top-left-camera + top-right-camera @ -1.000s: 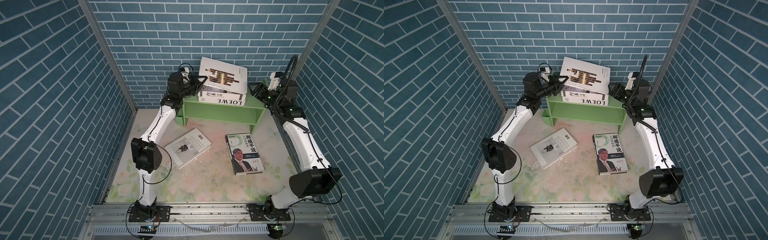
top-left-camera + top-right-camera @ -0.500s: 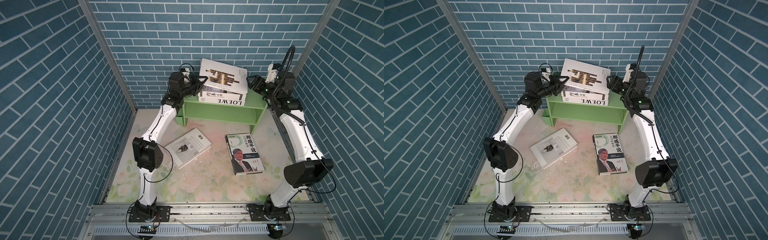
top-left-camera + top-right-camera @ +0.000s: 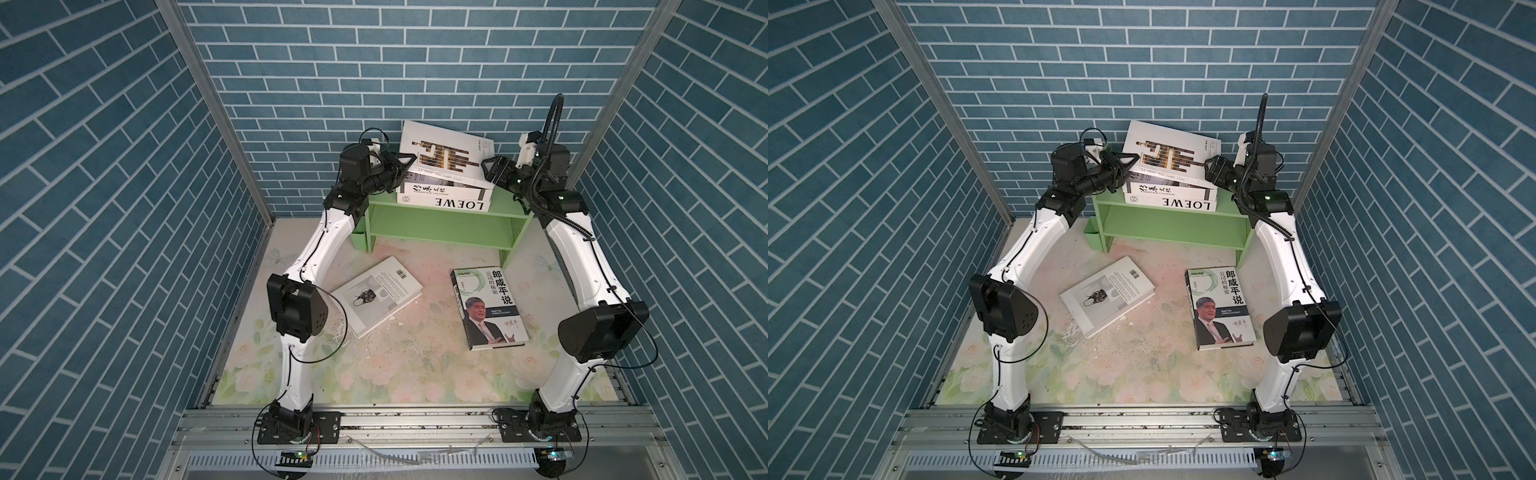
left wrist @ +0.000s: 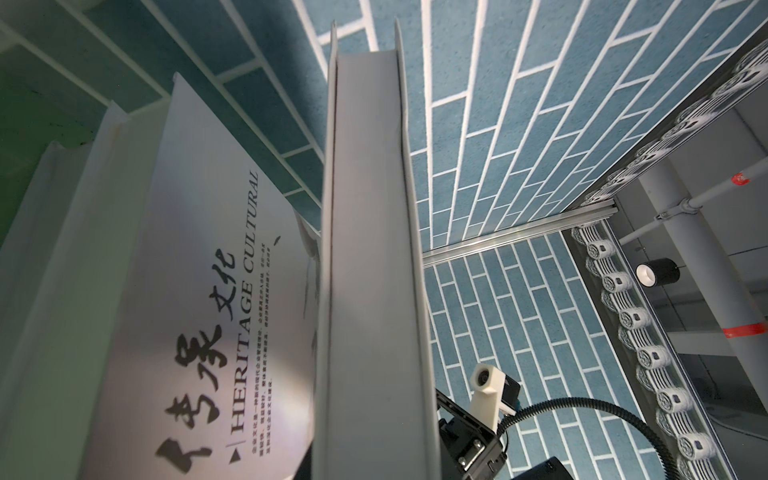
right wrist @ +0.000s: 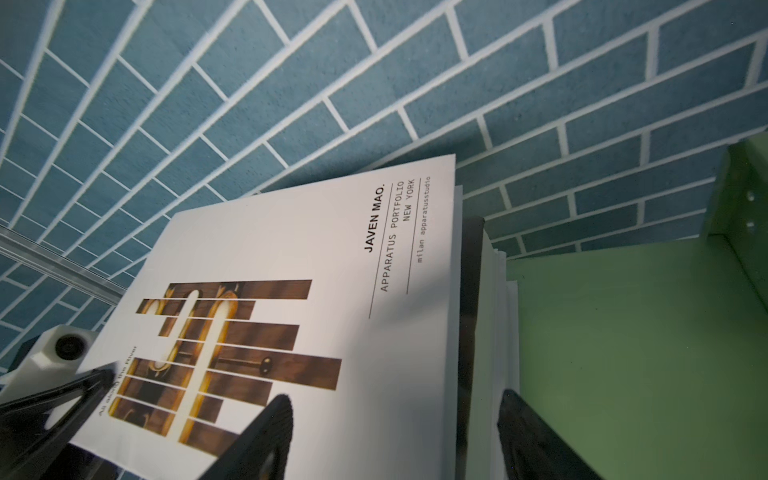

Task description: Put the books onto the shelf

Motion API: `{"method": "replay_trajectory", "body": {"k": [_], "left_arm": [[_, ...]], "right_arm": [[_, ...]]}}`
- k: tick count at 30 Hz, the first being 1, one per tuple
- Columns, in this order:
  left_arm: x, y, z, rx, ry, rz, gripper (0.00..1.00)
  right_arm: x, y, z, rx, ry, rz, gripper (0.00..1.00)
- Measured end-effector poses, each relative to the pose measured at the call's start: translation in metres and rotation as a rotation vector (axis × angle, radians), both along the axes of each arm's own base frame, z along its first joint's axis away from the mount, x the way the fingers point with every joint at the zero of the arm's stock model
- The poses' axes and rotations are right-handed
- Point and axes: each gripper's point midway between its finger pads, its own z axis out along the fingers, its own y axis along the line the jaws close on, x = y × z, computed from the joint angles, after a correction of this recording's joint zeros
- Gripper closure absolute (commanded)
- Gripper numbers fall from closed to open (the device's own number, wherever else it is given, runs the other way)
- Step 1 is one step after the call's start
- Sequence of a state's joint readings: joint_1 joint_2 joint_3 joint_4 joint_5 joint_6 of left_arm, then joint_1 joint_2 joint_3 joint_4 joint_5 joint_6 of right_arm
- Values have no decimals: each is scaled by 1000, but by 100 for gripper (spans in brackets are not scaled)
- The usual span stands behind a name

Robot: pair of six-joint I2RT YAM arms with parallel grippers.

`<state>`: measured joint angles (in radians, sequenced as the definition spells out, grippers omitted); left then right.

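The light green shelf (image 3: 440, 216) (image 3: 1167, 222) stands at the back wall. On its top lie a LOEWE book (image 3: 446, 203) and a Heritage Cultural book (image 4: 199, 291). A third book (image 3: 446, 156) (image 5: 316, 266), white with brown bars, rests tilted on them. My left gripper (image 3: 405, 163) (image 3: 1128, 163) is shut on its left edge. My right gripper (image 5: 394, 395) (image 3: 490, 168) stands open astride that book's right edge, one finger (image 5: 266, 432) over the cover. Both top views show two more books flat on the table: a white one (image 3: 378, 295) and a portrait one (image 3: 488, 307).
A small green cup (image 3: 359, 240) hangs at the shelf's left foot. Blue brick walls close in behind and on both sides. The lower tier (image 3: 440, 239) of the shelf holds nothing. A metal rail (image 3: 415, 419) runs along the table's front edge.
My right gripper has moved left to the tilted book's right edge. The left gripper and the book have stayed almost still.
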<state>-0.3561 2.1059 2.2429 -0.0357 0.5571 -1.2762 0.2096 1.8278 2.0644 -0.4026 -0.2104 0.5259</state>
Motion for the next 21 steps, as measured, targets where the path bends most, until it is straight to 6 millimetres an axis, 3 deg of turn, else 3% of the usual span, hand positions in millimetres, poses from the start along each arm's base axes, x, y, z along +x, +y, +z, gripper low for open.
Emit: {"method": "replay_trajectory", "body": {"k": [12, 21], "left_arm": [[1, 1, -4, 9, 13, 8, 64], [2, 1, -10, 37, 22, 16, 32]], "right_arm": [[6, -4, -17, -75, 28, -41, 26], [10, -10, -24, -103, 19, -84, 28]]}}
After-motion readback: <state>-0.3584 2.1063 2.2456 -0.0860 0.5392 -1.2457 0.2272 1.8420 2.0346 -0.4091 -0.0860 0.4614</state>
